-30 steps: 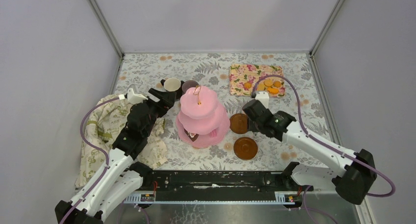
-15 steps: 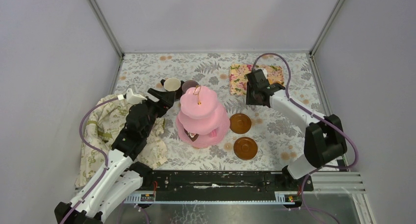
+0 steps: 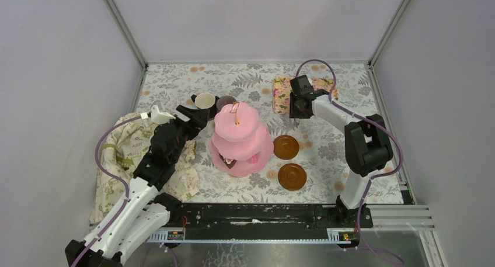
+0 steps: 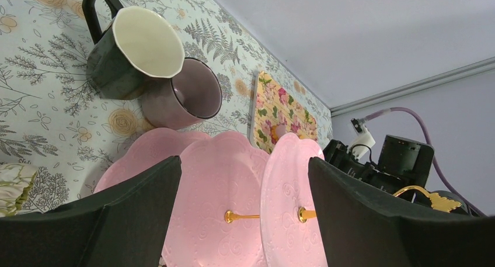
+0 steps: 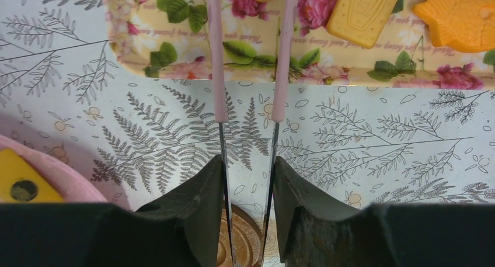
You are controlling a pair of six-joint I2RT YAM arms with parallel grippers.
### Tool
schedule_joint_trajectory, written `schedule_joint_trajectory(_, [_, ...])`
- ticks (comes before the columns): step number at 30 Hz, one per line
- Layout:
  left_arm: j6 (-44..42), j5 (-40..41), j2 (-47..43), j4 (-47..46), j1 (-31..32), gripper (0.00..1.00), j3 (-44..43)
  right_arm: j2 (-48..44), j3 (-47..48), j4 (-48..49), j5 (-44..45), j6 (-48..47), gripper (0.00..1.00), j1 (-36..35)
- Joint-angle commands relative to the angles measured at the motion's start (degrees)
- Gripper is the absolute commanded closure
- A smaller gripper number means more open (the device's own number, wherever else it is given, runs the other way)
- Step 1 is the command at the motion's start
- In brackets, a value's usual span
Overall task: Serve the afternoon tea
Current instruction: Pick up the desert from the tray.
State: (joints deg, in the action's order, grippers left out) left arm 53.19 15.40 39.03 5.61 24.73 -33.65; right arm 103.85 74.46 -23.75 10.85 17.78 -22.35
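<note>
The pink three-tier cake stand (image 3: pixel 239 135) stands mid-table, with sweets on its lowest tier. My left gripper (image 3: pixel 195 114) hangs open just left of it; in the left wrist view the tiers (image 4: pixel 222 185) fill the gap between its fingers without touching them. Two dark mugs (image 3: pixel 204 99) (image 3: pixel 225 103) stand behind the stand. Right of it lie two brown saucers (image 3: pixel 286 146) (image 3: pixel 292 176). My right gripper (image 5: pixel 248 167) is shut on pink-tipped metal tongs (image 5: pixel 216 74). Their tips reach over the near edge of the floral tray (image 5: pixel 175 56), close to a yellow biscuit (image 5: pixel 363 13) and an orange sweet (image 5: pixel 461 18).
A beige leaf-print cloth (image 3: pixel 125 150) lies crumpled under my left arm at the left edge. The floral tray (image 3: pixel 281 93) sits at the back right, partly covered by my right arm. Grey walls enclose the table on three sides.
My right arm has swung from beside the saucers back to the floral tray, carrying the tongs. The left arm and the cake stand have not moved.
</note>
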Motion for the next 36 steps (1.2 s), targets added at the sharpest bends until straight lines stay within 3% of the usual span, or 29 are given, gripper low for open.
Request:
schedule_joint_trajectory(1, [0.2,0.0,-0.1,-4.0,0.2,0.13,0.4,0.3,3.2,0.7,-0.4,-1.1,0.59,1.1])
schedule_joint_trajectory(36, [0.9,-0.5,2.9,-6.5,0.2,0.13,2.1,6.4,5.1,0.4,-3.5,-1.0,0.57,3.8])
